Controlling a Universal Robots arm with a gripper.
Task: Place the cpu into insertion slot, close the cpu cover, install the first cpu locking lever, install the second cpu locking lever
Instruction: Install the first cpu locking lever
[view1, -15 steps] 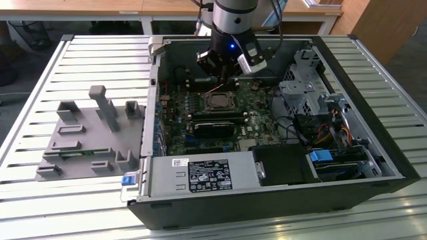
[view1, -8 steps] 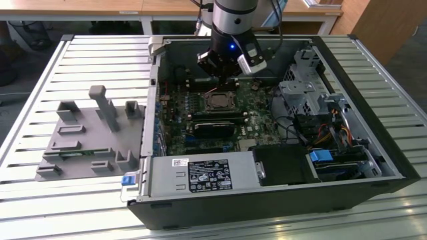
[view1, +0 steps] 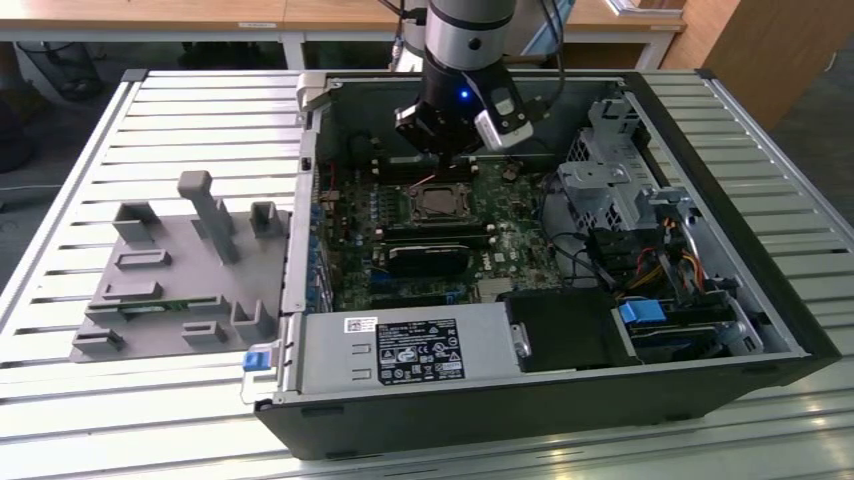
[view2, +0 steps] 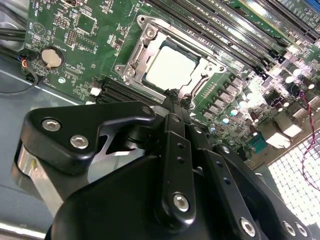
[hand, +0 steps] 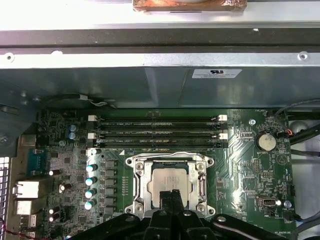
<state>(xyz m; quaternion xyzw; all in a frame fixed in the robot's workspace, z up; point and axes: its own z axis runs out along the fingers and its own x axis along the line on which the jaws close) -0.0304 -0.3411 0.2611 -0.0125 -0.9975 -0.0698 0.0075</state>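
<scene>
The pincer (hand: 170, 195), closed and empty, hangs over the cpu cover (hand: 145, 182).

cpu (hand: 170, 179) seated flat | cover (hand: 145, 184) down around it | claw (hand: 170, 196) tips together, overlapping cpu's edge | memory slots (hand: 157, 127) just beside cover

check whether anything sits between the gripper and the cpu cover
Nothing visible does. In the first wrist view the gripper hangs right at the edge of the cover, its fingers together. The chip shows through the cover's window.
</scene>
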